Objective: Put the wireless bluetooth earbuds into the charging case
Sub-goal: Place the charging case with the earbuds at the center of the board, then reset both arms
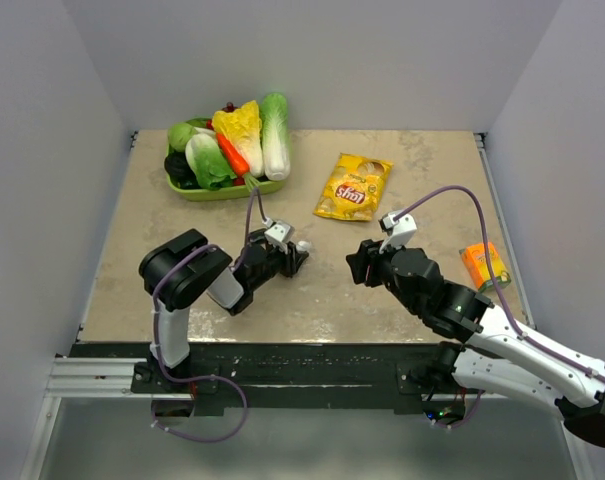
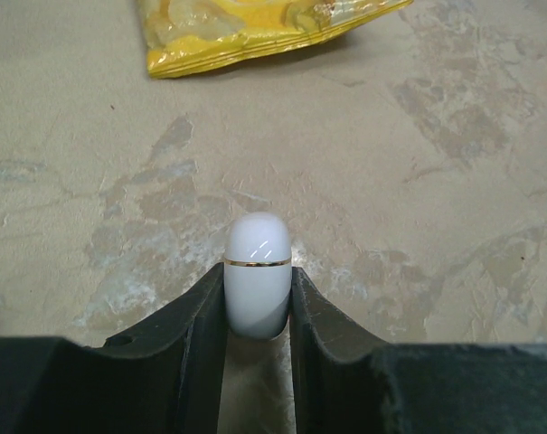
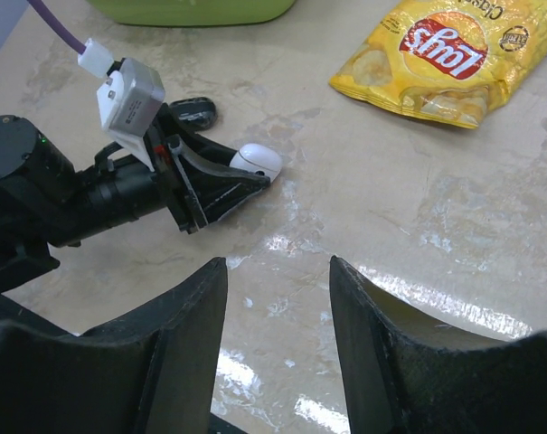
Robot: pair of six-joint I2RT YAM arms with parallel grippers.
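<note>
So the left gripper [image 2: 258, 298] is clamped on the white pill-shaped charging case [image 2: 257, 258], whose gold seam line shows right at the fingertips, down near the table [image 2: 454, 163] with the yellow chip bag [image 2: 255, 32] well ahead of it. Meanwhile the right gripper [image 3: 278, 267] has its jaws apart with nothing between them, and the case is ahead of it, slightly to the left. A small dark rounded thing [image 3: 190, 110] lies just beside the left gripper, can't tell if it's an earbud.
</note>
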